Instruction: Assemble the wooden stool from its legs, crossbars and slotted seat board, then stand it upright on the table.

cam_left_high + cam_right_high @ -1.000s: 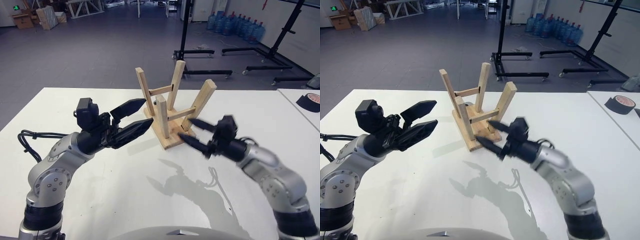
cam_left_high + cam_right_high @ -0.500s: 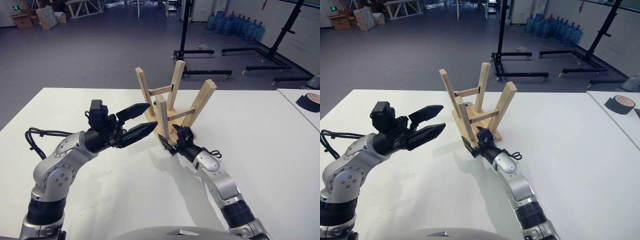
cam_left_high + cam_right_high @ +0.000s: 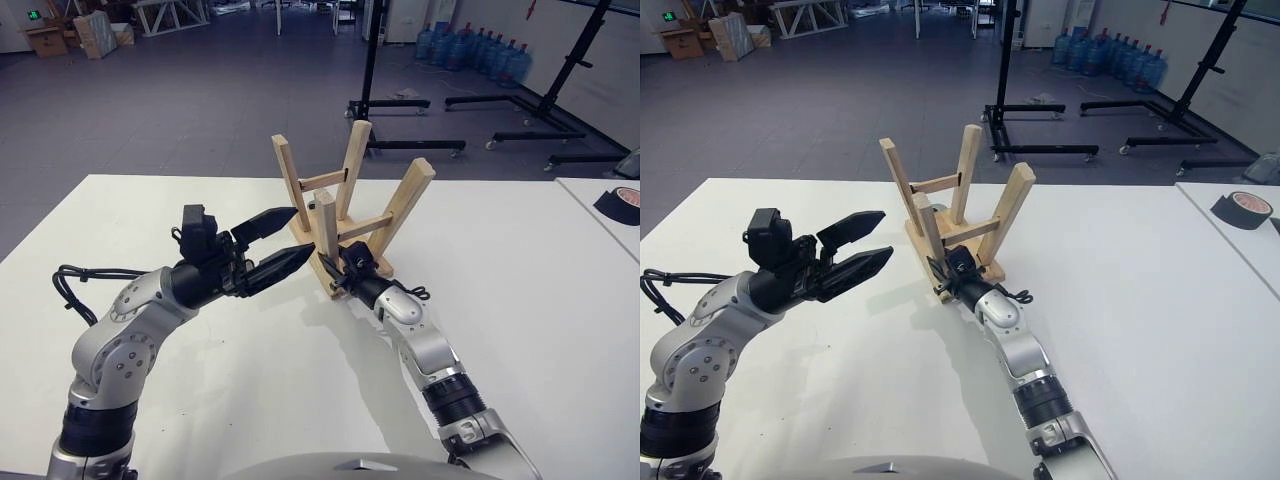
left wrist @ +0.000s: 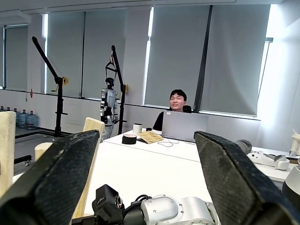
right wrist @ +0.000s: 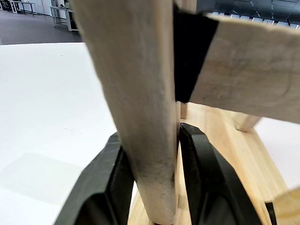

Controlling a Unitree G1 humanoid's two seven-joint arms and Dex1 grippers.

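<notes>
Wooden stool (image 3: 345,225) lies inverted; right claw (image 3: 338,272) clamps one leg (image 5: 136,93), left claw (image 3: 300,232) apart. One-sided lift may unseat joints.

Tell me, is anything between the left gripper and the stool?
Nothing: only a short bare stretch of white table separates the open left gripper from the upside-down stool, seen in the right eye view.

— What stands on the floor beyond?
— Black wheeled stands (image 3: 395,104), with blue water bottles (image 3: 470,50) against the wall behind them and cardboard boxes (image 3: 50,40) far left.
— And on the side table (image 3: 1195,190)?
— A black tape roll (image 3: 1243,208) (lying flat), near its edge.
</notes>
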